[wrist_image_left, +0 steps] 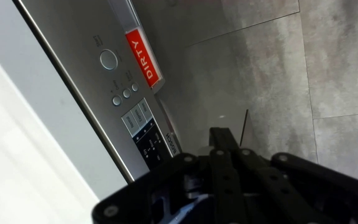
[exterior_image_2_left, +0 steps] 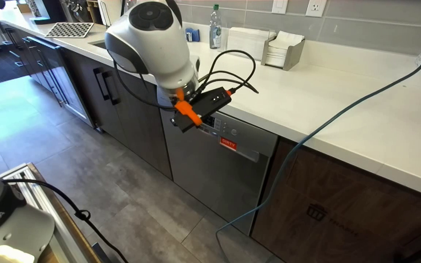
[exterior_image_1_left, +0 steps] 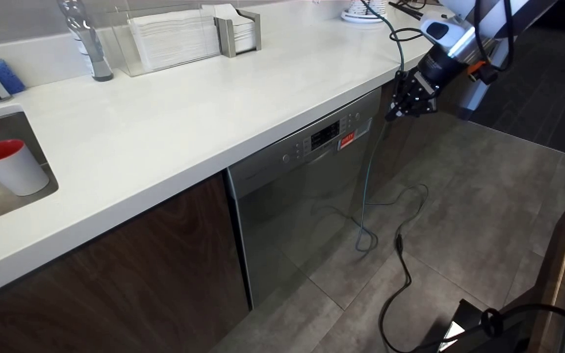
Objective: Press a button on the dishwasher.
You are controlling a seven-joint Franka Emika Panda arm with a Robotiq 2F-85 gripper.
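While gripper hangs with fingers together, counter edge could knock it if approach runs high; dishwasher sits under counter, buttons small, close-set, so slight misaim may press wrong one; tips slant toward floor, so push may skid

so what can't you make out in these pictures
Wrist view: the lower end of the display, covered by the hand.
An exterior view: the tip of the hand, hidden behind the black box on the arm.
An exterior view: the button labels on the dishwasher, too small to read.
An exterior view: the left part of the sink, cut off by the picture's left edge.
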